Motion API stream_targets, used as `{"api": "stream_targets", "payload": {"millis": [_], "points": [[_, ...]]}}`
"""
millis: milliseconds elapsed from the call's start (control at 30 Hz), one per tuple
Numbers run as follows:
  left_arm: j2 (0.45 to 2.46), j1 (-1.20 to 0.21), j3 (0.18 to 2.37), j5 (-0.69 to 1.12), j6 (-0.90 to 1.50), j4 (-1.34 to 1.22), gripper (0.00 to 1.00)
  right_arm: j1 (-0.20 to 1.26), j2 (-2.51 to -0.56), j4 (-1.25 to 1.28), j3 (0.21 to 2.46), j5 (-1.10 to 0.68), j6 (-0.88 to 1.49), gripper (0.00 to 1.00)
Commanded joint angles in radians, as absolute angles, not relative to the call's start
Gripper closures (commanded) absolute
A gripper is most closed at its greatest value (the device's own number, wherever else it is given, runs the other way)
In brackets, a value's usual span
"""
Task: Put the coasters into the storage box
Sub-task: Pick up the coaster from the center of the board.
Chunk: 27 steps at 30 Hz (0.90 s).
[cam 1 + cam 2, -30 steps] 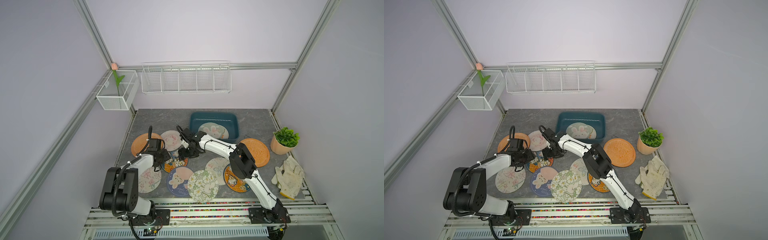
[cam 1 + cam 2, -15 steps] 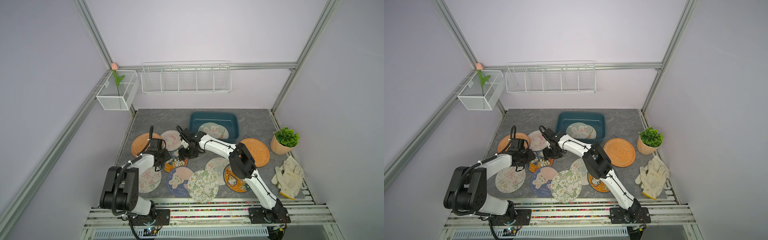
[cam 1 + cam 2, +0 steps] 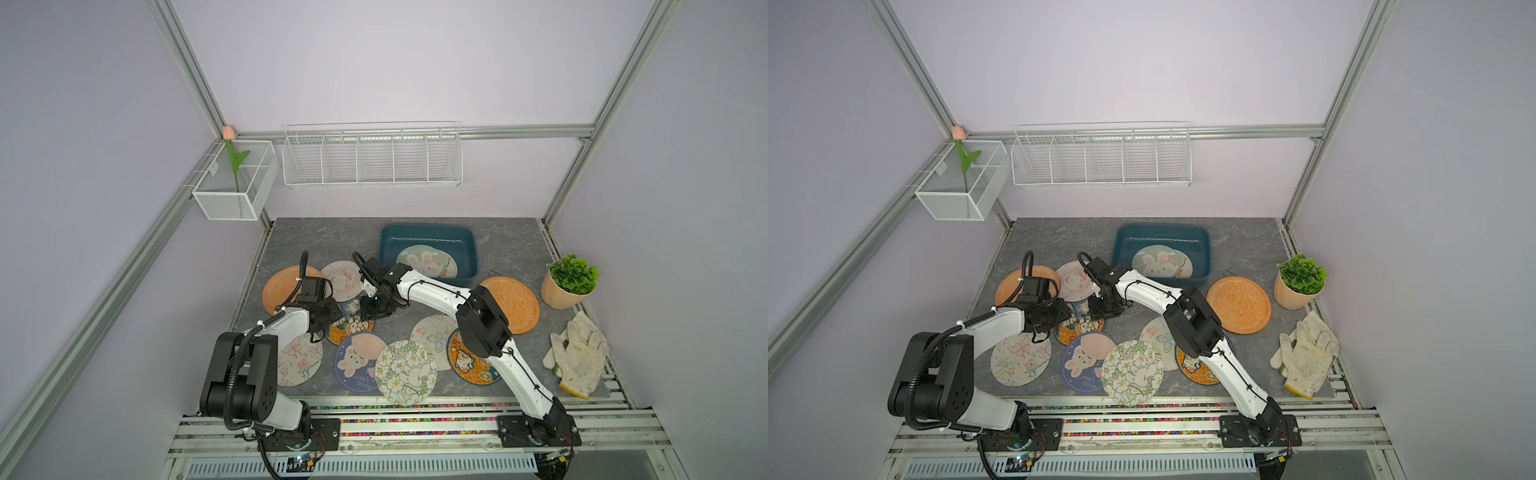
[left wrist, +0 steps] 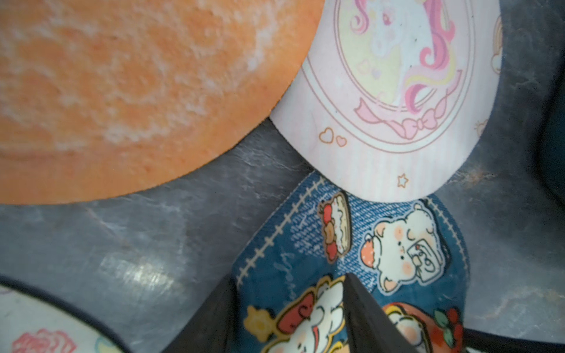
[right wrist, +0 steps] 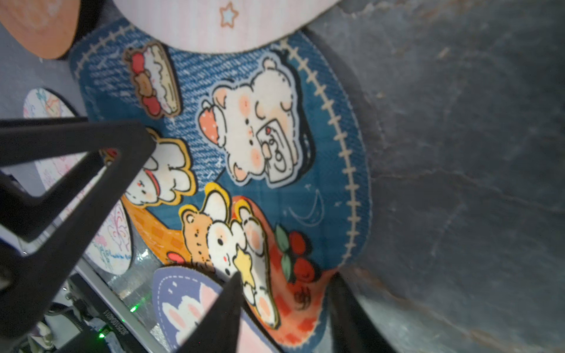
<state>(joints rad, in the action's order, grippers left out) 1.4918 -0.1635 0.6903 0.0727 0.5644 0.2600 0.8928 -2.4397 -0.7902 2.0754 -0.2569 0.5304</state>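
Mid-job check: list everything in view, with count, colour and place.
round printed coasters: seven, mixed colours, loose on tabletop
plain textured orange coasters: two, orange, far left and far right
shallow teal plastic storage box: one, teal, back centre
pale printed coasters: at least two, inside the box
white wire rack: one, white, back wall
white mesh basket: one, white, left corner, holding a tulip
potted green plant: one, peach pot, right edge
off-white work gloves: pile, front right
left gripper: black, jaws apart over blue denim-print coaster
right gripper: black, straddling that coaster's edge

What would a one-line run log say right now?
target: blue bear coaster; left end effector: open, on it; right end effector: open, astride its edge; storage box: holds coasters
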Motion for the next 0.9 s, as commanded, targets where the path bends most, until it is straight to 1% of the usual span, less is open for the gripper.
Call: {"api": "stream_targets", "payload": {"millis": [0,67,133,300,400,600,867], "points": [[1.531,-0.178,0.676,0.099,0.568,0.331,0.43,0.901,-2.454,-0.766,2.056,-0.268,0.541,0.79],[1.528,-0.178,0.676,0.095,0.568,0.333,0.42,0.901,-2.44,-0.753,2.047,-0.257,0.541,0.88],[1.525,-0.179,0.676,0.089,0.571,0.335,0.39,0.901,-2.423,-0.75,2.043,-0.23,0.536,0.93],[1.508,-0.178,0.675,0.074,0.578,0.339,0.3,0.901,-2.361,-0.747,2.023,-0.133,0.504,0.93],[1.498,-0.178,0.676,0.065,0.583,0.345,0.26,0.9,-2.325,-0.761,2.014,-0.091,0.478,0.93],[1.484,-0.179,0.686,0.064,0.589,0.36,0.22,0.895,-2.244,-0.794,1.992,-0.048,0.442,0.93],[1.453,-0.179,0.707,0.069,0.586,0.386,0.2,0.865,-2.136,-0.834,1.981,-0.094,0.394,0.93]]}}
